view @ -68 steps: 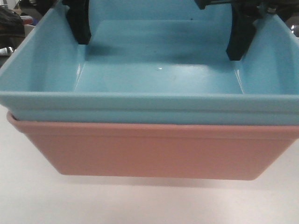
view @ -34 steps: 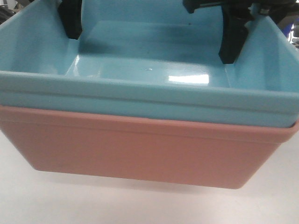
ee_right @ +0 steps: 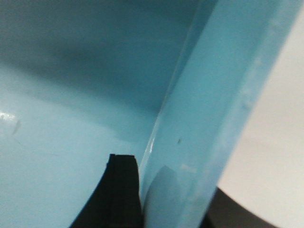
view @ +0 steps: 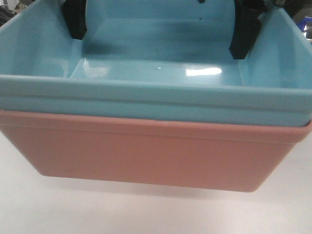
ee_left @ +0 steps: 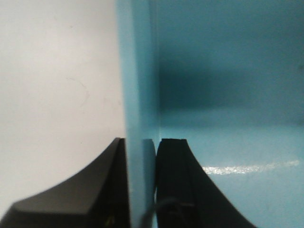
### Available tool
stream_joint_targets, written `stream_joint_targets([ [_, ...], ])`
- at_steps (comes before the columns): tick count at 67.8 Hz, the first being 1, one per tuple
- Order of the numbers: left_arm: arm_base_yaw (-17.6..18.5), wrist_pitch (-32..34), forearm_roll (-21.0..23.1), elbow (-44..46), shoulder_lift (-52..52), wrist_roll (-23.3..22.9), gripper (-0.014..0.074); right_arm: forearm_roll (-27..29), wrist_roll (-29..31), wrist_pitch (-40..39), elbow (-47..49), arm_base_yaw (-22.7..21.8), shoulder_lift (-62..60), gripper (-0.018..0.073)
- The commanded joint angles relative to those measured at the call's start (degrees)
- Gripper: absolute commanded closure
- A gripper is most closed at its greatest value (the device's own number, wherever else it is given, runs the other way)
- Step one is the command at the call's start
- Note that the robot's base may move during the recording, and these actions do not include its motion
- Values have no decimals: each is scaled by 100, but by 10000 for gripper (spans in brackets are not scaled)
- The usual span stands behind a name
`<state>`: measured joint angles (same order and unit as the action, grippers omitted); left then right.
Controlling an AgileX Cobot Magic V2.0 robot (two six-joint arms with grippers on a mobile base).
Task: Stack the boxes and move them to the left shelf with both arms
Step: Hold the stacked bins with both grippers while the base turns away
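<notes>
Front view: the blue tub [view: 156,100] sits nested inside the pink tub [view: 146,153], its rim standing just above the pink rim. The stack fills most of the frame over the white counter [view: 44,209] and leans a little, its right end lower. A soft shadow lies beneath the pink base; whether the base touches the counter cannot be told. A black finger [view: 75,22] of the left tool [view: 71,33] reaches down inside the blue tub against its left wall. A finger [view: 243,36] of the right tool [view: 251,48] does the same at the right wall. The outer fingers are hidden behind the walls here.

Left wrist view: the left tool [ee_left: 141,142] is clamped on the blue tub's left wall [ee_left: 137,71]. One finger [ee_left: 95,194] presses the outside and the other [ee_left: 175,185] the inside, with the wall held upright between them. The counter [ee_left: 57,71] shows to the outside, and the tub's glossy floor to the inside.

Right wrist view: the right tool's inner finger [ee_right: 118,190] lies flat against the inside of the blue tub's right wall [ee_right: 213,95]. A dark shape [ee_right: 225,216] below the rim on the outer side looks like its other finger, so the tool grips this wall. The counter [ee_right: 280,123] lies beyond the rim.
</notes>
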<state>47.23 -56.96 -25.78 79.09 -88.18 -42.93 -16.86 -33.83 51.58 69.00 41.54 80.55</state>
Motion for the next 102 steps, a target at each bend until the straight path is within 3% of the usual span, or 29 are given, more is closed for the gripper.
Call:
stream_joint_targets([
  [1, 291, 1453, 292, 314, 190, 5, 599, 440, 199, -1586, 361, 212, -253, 503],
  [102, 291, 1452, 292, 314, 190, 5, 599, 440, 199, -1544, 361, 212, -224, 503],
])
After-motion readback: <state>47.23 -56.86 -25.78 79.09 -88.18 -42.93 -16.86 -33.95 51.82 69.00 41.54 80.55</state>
